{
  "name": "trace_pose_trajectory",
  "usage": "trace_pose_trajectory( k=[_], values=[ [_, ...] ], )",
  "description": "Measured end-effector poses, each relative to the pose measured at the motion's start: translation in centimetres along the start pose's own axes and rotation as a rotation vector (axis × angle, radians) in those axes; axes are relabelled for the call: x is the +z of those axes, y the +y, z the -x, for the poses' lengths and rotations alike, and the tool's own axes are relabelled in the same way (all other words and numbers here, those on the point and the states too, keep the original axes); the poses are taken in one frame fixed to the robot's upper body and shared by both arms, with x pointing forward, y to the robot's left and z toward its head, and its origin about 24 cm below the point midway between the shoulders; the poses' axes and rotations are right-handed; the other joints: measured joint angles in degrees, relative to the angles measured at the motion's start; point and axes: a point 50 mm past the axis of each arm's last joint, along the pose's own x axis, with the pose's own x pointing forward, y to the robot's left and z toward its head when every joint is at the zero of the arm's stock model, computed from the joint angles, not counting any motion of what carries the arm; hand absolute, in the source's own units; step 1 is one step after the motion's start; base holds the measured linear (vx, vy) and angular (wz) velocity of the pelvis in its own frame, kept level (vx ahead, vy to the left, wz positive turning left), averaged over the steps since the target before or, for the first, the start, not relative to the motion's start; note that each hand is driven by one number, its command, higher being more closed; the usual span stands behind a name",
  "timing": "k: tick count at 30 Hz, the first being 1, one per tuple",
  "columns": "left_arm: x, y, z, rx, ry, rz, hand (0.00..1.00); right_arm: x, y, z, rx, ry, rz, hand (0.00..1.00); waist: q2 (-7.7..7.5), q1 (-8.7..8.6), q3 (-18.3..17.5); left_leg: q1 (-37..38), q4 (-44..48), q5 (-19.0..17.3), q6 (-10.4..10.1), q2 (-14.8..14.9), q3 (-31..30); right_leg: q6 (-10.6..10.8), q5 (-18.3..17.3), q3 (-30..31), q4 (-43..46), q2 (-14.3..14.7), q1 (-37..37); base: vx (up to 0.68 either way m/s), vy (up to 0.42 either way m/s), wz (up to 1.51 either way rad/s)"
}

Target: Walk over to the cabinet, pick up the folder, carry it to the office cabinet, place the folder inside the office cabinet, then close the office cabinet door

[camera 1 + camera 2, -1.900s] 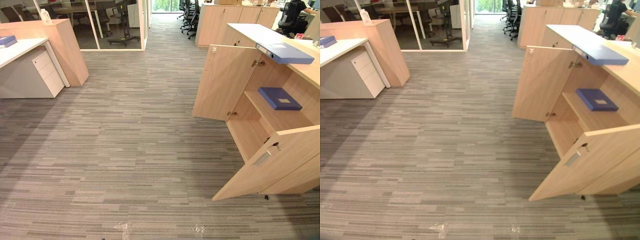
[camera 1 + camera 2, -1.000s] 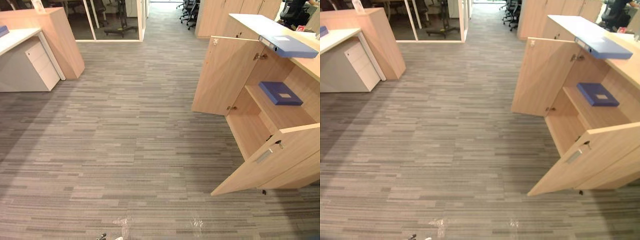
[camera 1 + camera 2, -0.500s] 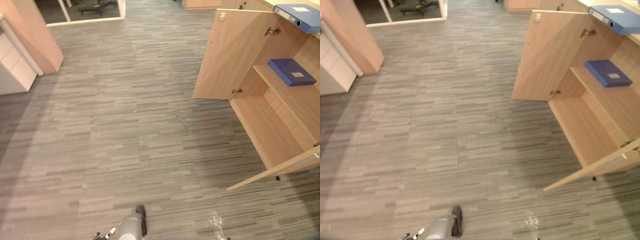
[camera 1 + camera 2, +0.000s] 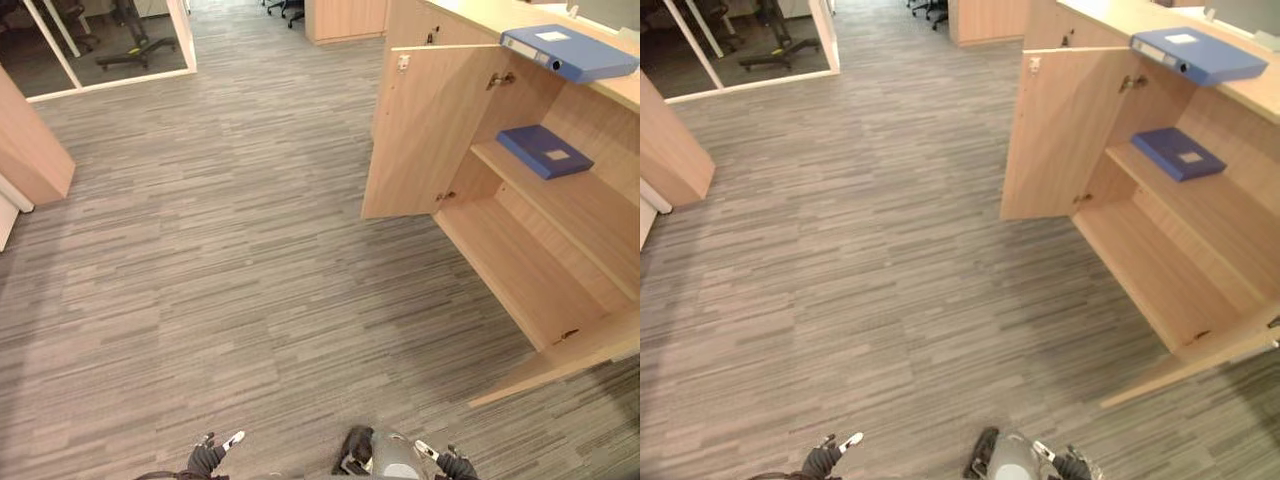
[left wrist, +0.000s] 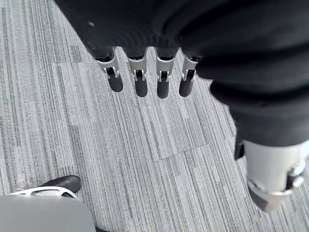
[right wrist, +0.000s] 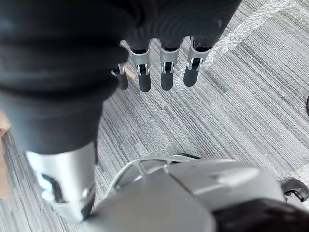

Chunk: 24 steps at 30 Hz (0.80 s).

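Camera's swung nearer the open light-wood cabinet (image 4: 425, 140); blue folder (image 4: 568, 52) lies atop, apparently untouched; left hand (image 5: 141, 83), right hand (image 6: 166, 75) dangle loose, empty.

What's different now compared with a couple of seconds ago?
Only the robot's view shifted, tipping down; nothing was grasped. The left hand and right hand hang open. The folder on top, the shelf folder and the open cabinet door stayed put.
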Motion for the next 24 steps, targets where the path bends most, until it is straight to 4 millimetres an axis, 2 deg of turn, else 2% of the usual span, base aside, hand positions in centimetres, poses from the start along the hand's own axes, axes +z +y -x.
trace_pose_trajectory(
  k=[1, 2, 4, 5, 6, 7, 8, 9, 11, 12, 14, 15, 17, 19, 20, 21, 22, 23, 24],
  values=[
    [-0.2, 0.0, 0.1, 0.004, 0.005, 0.011, 0.0, -0.4, -0.2, 0.1, -0.005, 0.01, 0.002, 0.0, 0.0, -0.02, -0.6, 0.3, 0.4, -1.0, -0.5, 0.5, -0.1, -0.7, 0.5, -0.5, 0.3, 0.1, 0.3, 0.47, -0.268, 0.2],
    [-0.4, -0.4, 0.2, 0.003, 0.015, 0.05, 0.0, -0.9, -0.9, 0.3, -0.024, 0.019, -0.007, 0.0, 1.45, -0.17, -1.6, -0.1, 3.5, -3.9, -2.5, 4.2, 0.1, 0.6, -1.9, -2.7, -0.2, 3.0, 2.1, 0.43, -0.257, 0.21],
    [-0.3, -0.4, 0.2, 0.003, 0.008, 0.071, 0.0, -1.0, -0.8, 0.3, -0.026, 0.021, -0.011, 0.0, 1.71, -0.72, -2.1, -1.7, 9.5, -5.5, -4.6, 6.6, 0.2, 0.9, -2.9, -3.6, -1.6, 5.2, 3.6, 0.41, -0.289, 0.23],
    [0.1, -0.2, 0.2, 0.013, -0.008, 0.11, 0.0, -1.2, -0.8, 0.3, -0.024, 0.025, -0.012, 0.0, 1.43, -0.85, -2.2, -5.4, 19.7, -6.8, -5.7, 9.8, 0.3, 0.5, -3.4, -4.1, -3.9, 7.5, 5.7, 0.45, -0.363, 0.07],
    [0.3, -0.1, 0.2, 0.031, -0.018, 0.164, 0.0, -1.2, -0.8, 0.4, -0.027, 0.021, -0.014, 0.0, 1.63, -0.56, -2.1, -10.5, 33.9, -6.3, -5.7, 13.7, 0.0, 0.4, -3.6, -4.1, -6.9, 10.3, 8.8, 0.43, -0.346, -0.09],
    [0.4, -0.2, 0.2, 0.036, -0.021, 0.191, 0.0, -1.2, -0.9, 0.4, -0.031, 0.017, -0.016, 0.0, 1.93, -0.38, -2.1, -12.9, 41.4, -4.8, -6.0, 15.6, -0.1, 0.4, -3.8, -3.7, -8.2, 11.8, 10.3, 0.38, -0.218, -0.43],
    [0.4, -0.2, 0.3, 0.045, -0.028, 0.222, 0.0, -1.2, -1.1, 0.4, -0.035, 0.017, -0.015, 0.0, 2.25, 0.16, -2.3, -17.0, 53.6, -3.1, -6.1, 18.9, 0.0, 0.5, -4.3, -2.1, -9.7, 13.9, 12.9, 0.39, -0.102, -0.75],
    [0.7, -0.2, 0.2, 0.048, -0.037, 0.23, 0.0, -1.1, -1.1, 0.4, -0.035, 0.015, -0.015, 0.0, 2.17, 0.53, -2.4, -20.2, 61.1, -2.8, -6.1, 20.6, 0.2, 0.8, -4.7, -0.1, -10.9, 15.1, 15.1, 0.4, -0.049, -0.88],
    [0.9, -0.3, 0.2, 0.052, -0.048, 0.236, 0.0, -1.0, -1.0, 0.3, -0.033, 0.016, -0.015, 0.0, 1.82, 1.37, -2.3, -23.7, 63.7, -3.1, -5.7, 20.7, 0.3, 0.8, -4.7, 3.0, -12.9, 15.7, 17.2, 0.39, 0.03, -1.0],
    [1.4, -0.3, 0.2, 0.057, -0.072, 0.249, 0.0, -0.8, -0.8, 0.2, -0.031, 0.023, -0.014, 0.0, 1.73, 1.52, -2.0, -26.9, 61.1, -3.9, -5.0, 19.6, -0.1, 1.2, -4.4, 6.2, -14.3, 15.5, 19.1, 0.45, 0.083, -1.19],
    [1.5, -0.3, 0.2, 0.068, -0.079, 0.283, 0.0, -0.8, -0.7, 0.0, -0.031, 0.037, -0.023, 0.0, 1.51, 1.75, -1.6, -28.6, 55.1, -4.5, -4.9, 18.5, -1.2, 2.0, -4.0, 9.2, -16.0, 14.9, 21.9, 0.34, 0.109, -1.01],
    [1.5, -0.3, 0.2, 0.077, -0.083, 0.307, 0.0, -0.9, -0.7, 0.0, -0.033, 0.042, -0.03, 0.0, 1.4, 1.95, -1.5, -30.2, 48.8, -5.1, -5.1, 16.9, -3.8, 2.8, -3.9, 11.6, -17.1, 14.0, 23.7, 0.31, 0.164, -1.04],
    [1.6, -0.3, 0.2, 0.091, -0.091, 0.338, 0.0, -0.5, -0.6, -0.1, -0.029, 0.036, -0.032, 0.0, 1.24, 2.19, -1.4, -31.5, 34.9, -4.1, -6.8, 14.1, -10.8, 4.7, -4.1, 15.3, -17.9, 12.0, 25.1, 0.31, 0.217, -1.08],
    [1.2, -0.1, 0.3, 0.114, -0.074, 0.372, 0.0, -0.5, -0.5, -0.2, -0.024, 0.043, -0.033, 0.0, 1.32, 2.34, -1.5, -30.9, 18.4, -0.8, -9.3, 12.3, -23.2, 8.6, -5.6, 20.0, -18.1, 9.5, 25.8, 0.41, 0.41, -1.08],
    [1.1, -0.1, 0.3, 0.118, -0.07, 0.375, 0.0, -0.6, -0.6, -0.2, -0.025, 0.047, -0.029, 0.0, 1.45, 2.36, -1.5, -30.9, 17.2, -0.2, -10.0, 12.1, -25.0, 9.7, -6.2, 21.0, -17.7, 8.8, 26.0, 0.48, 0.53, -0.96],
    [0.9, -0.1, 0.3, 0.125, -0.058, 0.383, 0.0, -0.9, -0.8, -0.1, -0.031, 0.056, -0.028, 0.0, 1.67, 2.48, -1.8, -30.6, 16.9, 2.2, -10.4, 12.1, -25.1, 12.0, -7.5, 23.0, -16.6, 7.1, 26.6, 0.48, 0.542, -0.86],
    [0.7, 0.1, 0.3, 0.137, -0.051, 0.397, 0.0, -1.3, -1.0, 0.0, -0.034, 0.066, -0.032, 0.0, 1.64, 2.6, -2.2, -30.1, 19.4, 9.6, -10.6, 10.6, -23.3, 14.5, -8.0, 24.7, -15.4, 4.1, 27.4, 0.49, 0.565, -0.85],
    [0.7, 0.3, 0.2, 0.14, -0.05, 0.4, 0.0, -1.6, -0.8, 0.1, -0.032, 0.078, -0.038, 0.0, 0.74, 2.56, -2.3, -30.3, 21.7, 8.2, -10.2, 9.2, -21.8, 15.1, -7.8, 25.4, -13.8, 2.1, 26.8, 0.41, 0.493, -0.85],
    [0.5, 0.8, 0.2, 0.151, -0.045, 0.387, 0.0, -1.6, -0.8, 0.0, -0.023, 0.08, -0.04, 0.0, -0.26, 2.73, -3.0, -29.5, 22.5, 6.1, -8.0, 7.1, -18.0, 16.2, -6.1, 26.0, -7.2, -2.4, 22.8, 0.37, 0.525, -0.71]
  ],
)
